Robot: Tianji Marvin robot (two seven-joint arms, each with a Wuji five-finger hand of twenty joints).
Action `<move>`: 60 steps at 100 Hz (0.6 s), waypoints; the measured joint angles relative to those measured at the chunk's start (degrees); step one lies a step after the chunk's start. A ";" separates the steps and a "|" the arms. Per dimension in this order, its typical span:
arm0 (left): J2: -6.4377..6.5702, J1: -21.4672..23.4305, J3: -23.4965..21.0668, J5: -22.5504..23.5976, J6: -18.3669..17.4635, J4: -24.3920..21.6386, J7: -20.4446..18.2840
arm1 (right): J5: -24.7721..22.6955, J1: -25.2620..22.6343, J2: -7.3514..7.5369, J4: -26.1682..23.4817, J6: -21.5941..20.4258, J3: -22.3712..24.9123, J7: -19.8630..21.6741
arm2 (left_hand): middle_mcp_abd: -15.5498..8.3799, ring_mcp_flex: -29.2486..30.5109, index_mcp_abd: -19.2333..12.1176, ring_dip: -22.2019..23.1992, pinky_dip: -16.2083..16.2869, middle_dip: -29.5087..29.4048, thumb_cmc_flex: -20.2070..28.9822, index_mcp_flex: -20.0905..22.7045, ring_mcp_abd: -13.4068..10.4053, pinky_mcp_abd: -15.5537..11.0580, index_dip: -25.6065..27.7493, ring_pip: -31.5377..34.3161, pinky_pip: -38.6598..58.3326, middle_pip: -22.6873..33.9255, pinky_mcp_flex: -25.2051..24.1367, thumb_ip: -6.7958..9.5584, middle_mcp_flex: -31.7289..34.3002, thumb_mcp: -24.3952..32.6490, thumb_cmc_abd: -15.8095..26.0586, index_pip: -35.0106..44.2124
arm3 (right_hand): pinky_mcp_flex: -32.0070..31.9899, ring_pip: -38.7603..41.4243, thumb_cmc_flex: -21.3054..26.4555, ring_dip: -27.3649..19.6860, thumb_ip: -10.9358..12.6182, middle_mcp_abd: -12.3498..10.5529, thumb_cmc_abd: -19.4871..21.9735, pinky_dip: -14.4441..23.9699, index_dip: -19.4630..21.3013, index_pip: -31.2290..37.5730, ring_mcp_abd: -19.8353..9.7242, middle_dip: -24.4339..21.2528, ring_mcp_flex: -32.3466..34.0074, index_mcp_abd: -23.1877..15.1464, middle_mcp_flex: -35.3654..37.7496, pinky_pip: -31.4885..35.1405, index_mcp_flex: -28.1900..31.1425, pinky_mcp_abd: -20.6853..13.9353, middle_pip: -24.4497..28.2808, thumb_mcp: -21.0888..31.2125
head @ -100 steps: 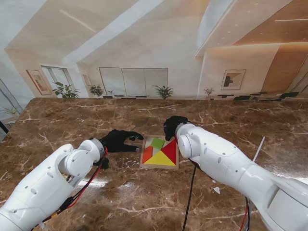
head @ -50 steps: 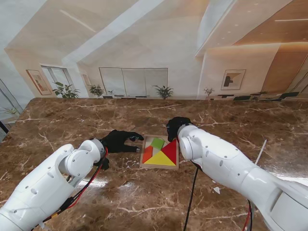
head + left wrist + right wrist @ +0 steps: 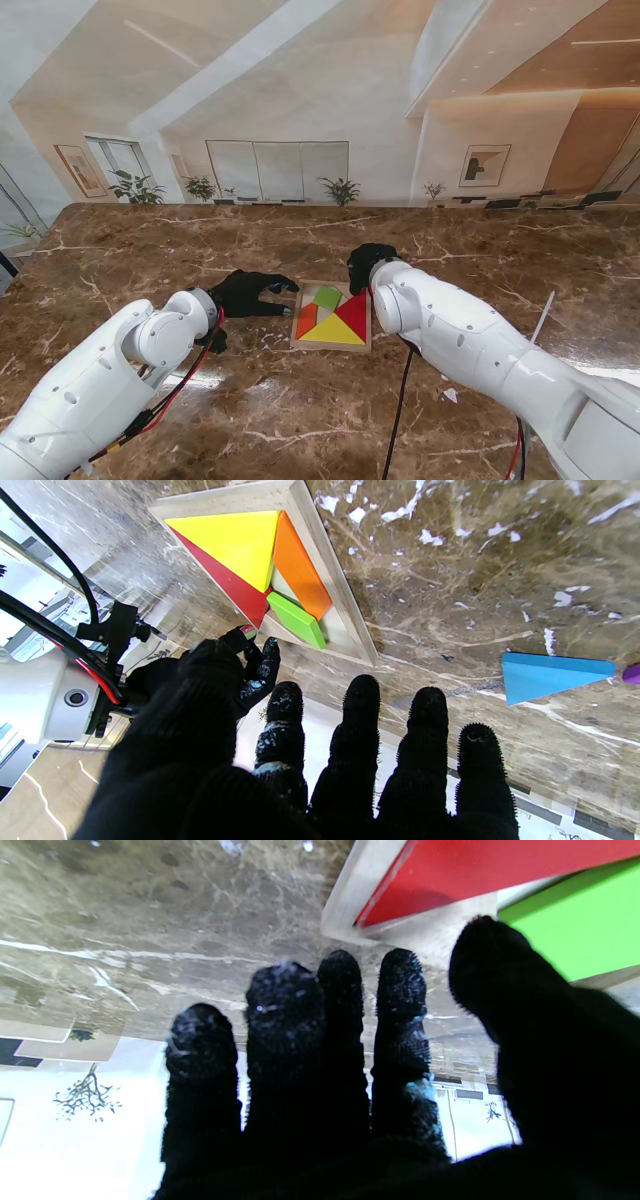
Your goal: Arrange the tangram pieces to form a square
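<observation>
The wooden tray [image 3: 331,347] lies mid-table and holds the green piece [image 3: 327,297], orange piece [image 3: 307,320], red triangle [image 3: 353,312] and yellow triangle [image 3: 333,333]. My left hand [image 3: 245,292] is open just left of the tray, its fingers [image 3: 360,730] spread flat with nothing in them. A blue triangle [image 3: 545,675] and the edge of a purple piece [image 3: 634,674] lie loose on the table beyond those fingers. My right hand [image 3: 368,262] hovers at the tray's far right corner. Its fingers [image 3: 340,1040] are partly curled and hold nothing, close to the red triangle [image 3: 475,875] and green piece [image 3: 575,935].
Bare wooden floor shows inside the tray [image 3: 335,630] around the green piece [image 3: 295,620]. The marble table [image 3: 150,250] stretches wide on all sides. A cable [image 3: 400,400] hangs from my right arm, which crosses the tray's right side.
My right hand has drifted slightly to the right at the tray's far edge. The left hand and the pieces have stayed put.
</observation>
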 measured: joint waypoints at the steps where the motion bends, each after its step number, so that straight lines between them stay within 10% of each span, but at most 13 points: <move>1: 0.00 0.00 0.00 0.00 0.00 0.00 0.00 | 0.00 0.00 0.00 -0.02 0.00 0.00 0.01 | 0.01 0.00 0.00 0.00 0.00 0.00 0.00 0.00 0.00 0.00 0.00 0.00 0.00 0.00 0.00 0.00 0.00 0.00 0.00 0.00 | 0.00 0.00 0.00 0.00 -0.04 0.00 0.00 0.00 -0.02 0.00 0.00 0.00 0.00 0.00 0.00 0.00 0.00 -0.01 0.00 0.00; 60: 0.00 0.01 -0.05 0.00 -0.03 0.04 -0.01 | -0.97 -0.42 0.75 -2.75 0.96 0.14 1.88 | 0.06 0.00 0.00 0.00 -0.01 0.00 0.01 0.01 0.00 0.00 0.00 0.01 0.49 0.01 0.00 0.00 0.42 -0.01 0.27 0.00 | 0.06 0.01 0.00 0.00 -1.62 -0.09 -0.03 0.00 -2.20 1.56 -0.01 0.01 0.07 0.00 1.07 0.03 0.49 -0.01 0.00 0.00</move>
